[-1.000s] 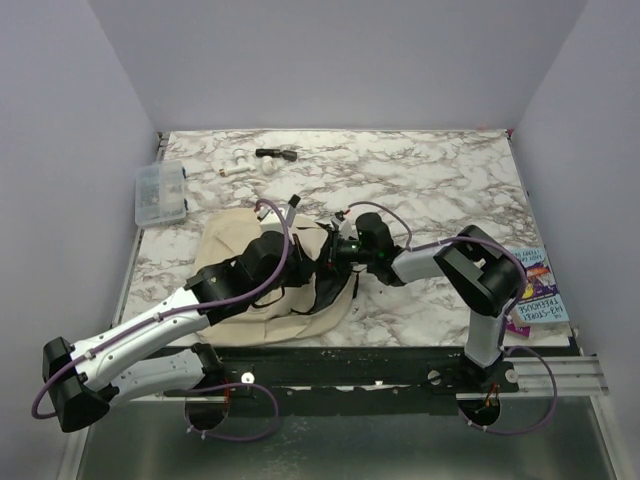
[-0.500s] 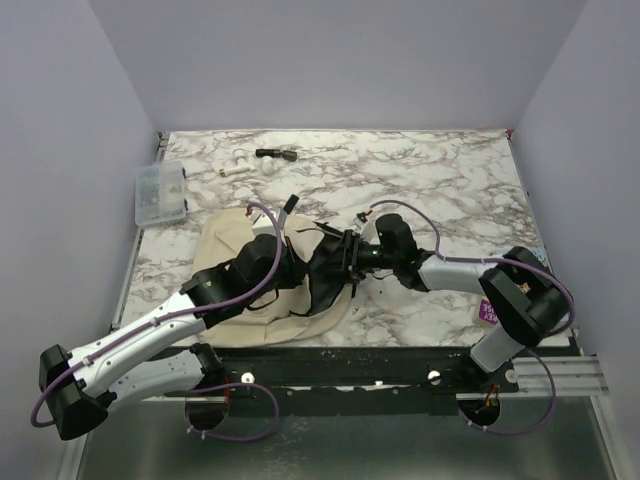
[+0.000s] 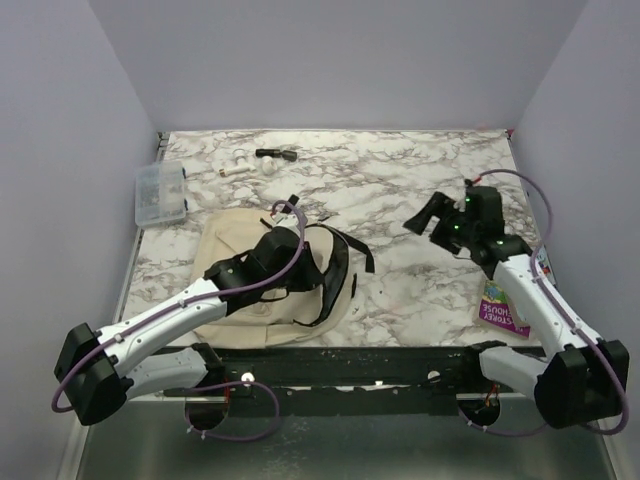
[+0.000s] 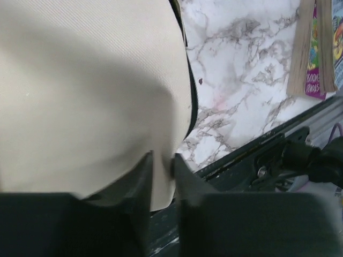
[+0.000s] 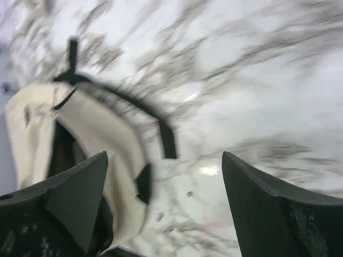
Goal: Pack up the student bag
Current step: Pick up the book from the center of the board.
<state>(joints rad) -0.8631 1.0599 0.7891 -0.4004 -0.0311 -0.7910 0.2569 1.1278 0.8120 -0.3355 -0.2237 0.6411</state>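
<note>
- Student bag (image 3: 225, 250) lies flat on the marble table (image 3: 420, 160), on the left side near the front edge.
- Its black straps (image 3: 345, 255) spill out on the right side of it, onto the table.
- The left arm (image 3: 170, 320) reaches over the bag and hides its middle in the top view.
- The left gripper (image 4: 161, 157) is loosening on a fold of the bag's beige cloth.
- The right gripper (image 5: 164, 155) is up above the bare table, well to the right of the bag. Its 2 fingers are spread wide and hold nothing.
- A clear plastic box (image 3: 160, 193) sits at the left edge, behind the bag.
- Small white bits (image 3: 235, 168) and a dark thing (image 3: 275, 154) lie at the far side.
- Books (image 3: 500, 305) lie at the right edge, partly under the right arm.
</note>
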